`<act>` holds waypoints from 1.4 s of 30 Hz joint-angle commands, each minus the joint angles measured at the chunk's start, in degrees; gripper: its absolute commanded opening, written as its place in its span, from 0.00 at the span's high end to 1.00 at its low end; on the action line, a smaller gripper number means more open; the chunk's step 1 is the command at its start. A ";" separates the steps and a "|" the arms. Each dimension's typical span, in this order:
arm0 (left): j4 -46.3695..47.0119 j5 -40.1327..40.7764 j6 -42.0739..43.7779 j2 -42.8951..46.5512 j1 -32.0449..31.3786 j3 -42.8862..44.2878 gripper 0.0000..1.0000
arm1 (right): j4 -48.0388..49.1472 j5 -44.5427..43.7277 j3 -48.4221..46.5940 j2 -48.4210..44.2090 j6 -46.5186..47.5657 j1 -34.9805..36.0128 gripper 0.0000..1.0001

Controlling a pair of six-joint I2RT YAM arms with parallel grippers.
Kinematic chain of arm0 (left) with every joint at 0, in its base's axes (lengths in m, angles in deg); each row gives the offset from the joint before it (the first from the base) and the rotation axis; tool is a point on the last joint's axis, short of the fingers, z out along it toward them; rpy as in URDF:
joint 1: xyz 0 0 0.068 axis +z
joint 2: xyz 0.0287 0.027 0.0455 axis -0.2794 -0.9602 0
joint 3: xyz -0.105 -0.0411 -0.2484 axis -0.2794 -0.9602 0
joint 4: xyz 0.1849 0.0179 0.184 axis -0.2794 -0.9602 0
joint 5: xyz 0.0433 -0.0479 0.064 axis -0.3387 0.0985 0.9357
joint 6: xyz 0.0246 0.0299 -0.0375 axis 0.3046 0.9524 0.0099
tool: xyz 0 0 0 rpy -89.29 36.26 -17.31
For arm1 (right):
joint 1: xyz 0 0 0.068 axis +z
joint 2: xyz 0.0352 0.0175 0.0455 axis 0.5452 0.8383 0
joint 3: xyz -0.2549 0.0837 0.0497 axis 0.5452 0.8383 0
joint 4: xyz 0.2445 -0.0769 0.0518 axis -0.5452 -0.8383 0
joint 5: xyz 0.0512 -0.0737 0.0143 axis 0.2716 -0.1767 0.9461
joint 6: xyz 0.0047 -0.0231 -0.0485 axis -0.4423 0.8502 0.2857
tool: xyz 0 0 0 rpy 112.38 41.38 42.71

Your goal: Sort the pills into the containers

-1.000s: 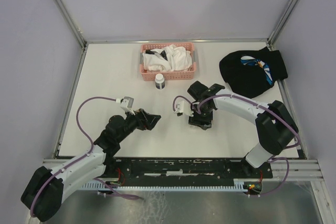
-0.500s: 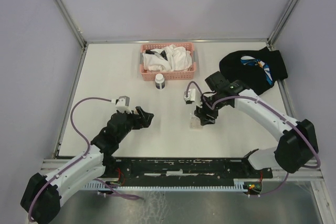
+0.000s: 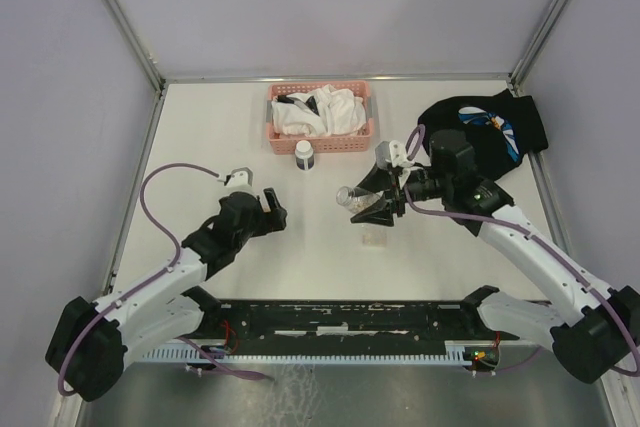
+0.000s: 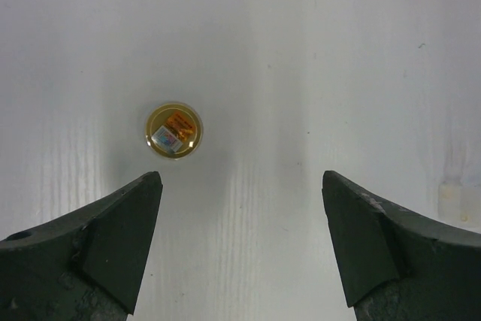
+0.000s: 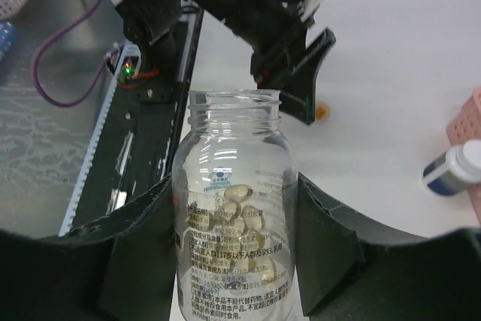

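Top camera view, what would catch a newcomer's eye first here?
The right gripper holds an uncapped clear bottle of pale pills near the middle of the table. Opposite it, the left gripper hangs open, with a small round gold cap on the table ahead of it. At the far edge sit a pink basket of white cloths and a black fabric item.

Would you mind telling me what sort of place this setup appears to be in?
Probably a robotics lab test cell: a white table boxed in by plain panels on metal framing, with staged props such as a pink basket and a pill bottle.
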 commanded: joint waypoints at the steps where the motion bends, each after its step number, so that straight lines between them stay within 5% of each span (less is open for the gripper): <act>1: -4.08 5.69 2.73 -3.99 0.12 5.05 0.07 | 37.53 9.25 5.26 -1.86 -28.16 -0.41 0.91; 12: -9.67 13.76 3.80 -20.36 0.37 13.39 0.21 | 33.60 8.13 8.46 -8.80 -28.28 -5.26 0.91; 23: -7.46 8.56 5.42 -29.35 3.33 15.88 0.34 | 33.76 8.29 8.59 -8.93 -29.49 -5.36 0.91; 38: -7.30 7.74 5.87 -34.04 3.37 17.85 0.44 | 33.98 8.71 8.79 -7.69 -29.92 -5.30 0.91; 42: -7.48 7.88 5.91 -33.55 3.45 17.49 0.53 | 33.98 8.72 8.84 -7.35 -30.01 -5.33 0.91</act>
